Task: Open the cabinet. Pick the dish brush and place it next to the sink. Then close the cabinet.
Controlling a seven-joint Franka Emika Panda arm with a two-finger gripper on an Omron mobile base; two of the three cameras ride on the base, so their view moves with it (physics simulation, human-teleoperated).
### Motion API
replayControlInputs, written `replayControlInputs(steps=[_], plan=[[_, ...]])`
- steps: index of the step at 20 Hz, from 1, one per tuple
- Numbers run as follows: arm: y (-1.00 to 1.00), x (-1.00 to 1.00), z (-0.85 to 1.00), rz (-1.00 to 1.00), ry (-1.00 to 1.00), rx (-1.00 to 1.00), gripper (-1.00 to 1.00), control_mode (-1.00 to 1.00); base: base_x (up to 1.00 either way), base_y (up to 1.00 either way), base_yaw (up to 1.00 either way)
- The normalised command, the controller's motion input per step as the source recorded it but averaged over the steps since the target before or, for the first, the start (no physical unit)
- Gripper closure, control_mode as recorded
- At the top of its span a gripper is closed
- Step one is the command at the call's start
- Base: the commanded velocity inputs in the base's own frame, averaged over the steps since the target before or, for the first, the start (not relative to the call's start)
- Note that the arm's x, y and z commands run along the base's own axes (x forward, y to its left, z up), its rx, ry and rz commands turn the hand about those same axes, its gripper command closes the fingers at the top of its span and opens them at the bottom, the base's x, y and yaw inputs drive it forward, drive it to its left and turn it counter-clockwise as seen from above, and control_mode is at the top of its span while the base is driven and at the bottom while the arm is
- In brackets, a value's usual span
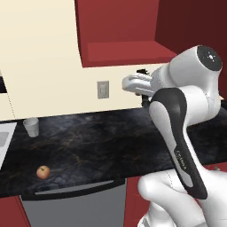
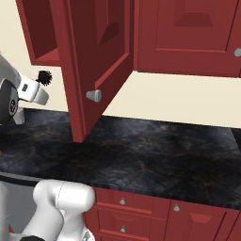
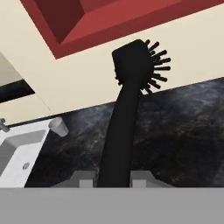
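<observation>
Pincer: the gripper (image 3: 113,180) is clamping the handle of the dish brush (image 3: 127,113), fingers closed against it on both sides.
Brush: it is hanging in the air above the dark counter (image 1: 97,142), just below the open cabinet (image 2: 89,56), bristly head pointing away from the hand.
Left base view: a white cup (image 1: 31,127) and an apple (image 1: 43,172) are sitting on the counter.
Right base view: the cabinet door is standing wide open, knob (image 2: 93,95) facing out.
Hand view: the sink (image 3: 19,153) is lying off to the left, beside the cup.

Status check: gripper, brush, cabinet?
Gripper shut on brush, held above counter. Cabinet door open. Sink off to one side, cup near it.
</observation>
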Motion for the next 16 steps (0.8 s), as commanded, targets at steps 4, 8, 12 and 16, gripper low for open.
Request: replayControlInputs(steps=[4,8,12,16], plan=[[0.59,-0.39,-0.45,0.21,0.13,-0.01,1.0,-1.0,0.0,0.0,0.0],[0.57,-0.12,-0.35,0.34,0.12,0.0,1.0,-1.0,0.0,0.0,0.0],[0.46,0.0,-0.09,0.26,0.02,-0.12,1.0,-1.0,0.0,0.0,0.0],[0.46,0.0,0.0,0.23,0.0,-0.24,1.0,-1.0,0.0,0.0,0.0]])
